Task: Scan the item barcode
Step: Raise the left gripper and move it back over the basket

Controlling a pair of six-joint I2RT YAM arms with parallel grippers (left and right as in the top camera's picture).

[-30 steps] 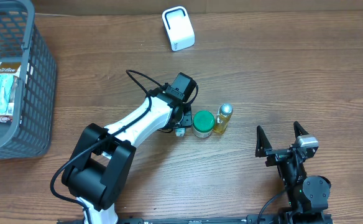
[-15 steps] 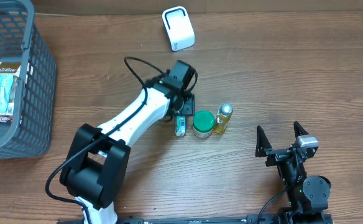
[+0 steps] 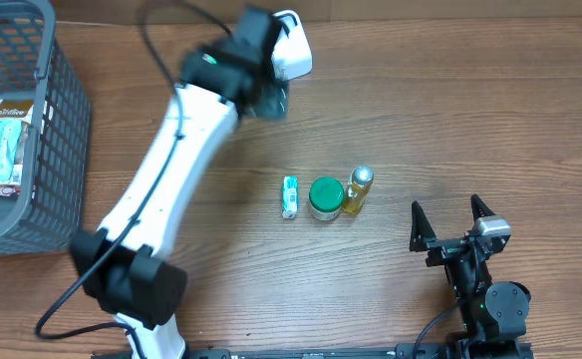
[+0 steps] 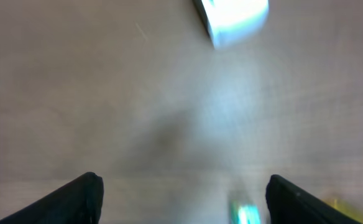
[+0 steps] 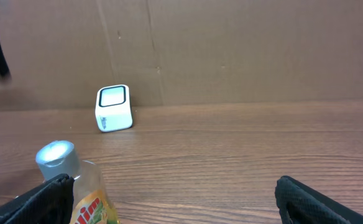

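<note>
A small teal-and-white item [image 3: 290,196] lies flat on the wooden table, left of a green-lidded jar [image 3: 325,197] and a yellow bottle [image 3: 359,189]. The white scanner box [image 3: 289,45] stands at the back. My left gripper [image 3: 269,98], blurred by motion, is just left of and below the scanner, well away from the item. The left wrist view shows it [image 4: 181,202] open and empty, the scanner [image 4: 232,18] ahead and the item [image 4: 247,214] low between the fingers. My right gripper [image 3: 450,215] rests open at the front right, with the bottle [image 5: 73,183] by its left finger.
A grey wire basket [image 3: 47,150] holding packets sits at the far left edge. The right wrist view shows the scanner [image 5: 114,107] against a brown back wall. The jar and bottle stand touching each other just right of the item.
My left gripper has opened and let go of the teal-and-white item beside the jar, then swung up and back towards the scanner. The right arm has stayed still.
</note>
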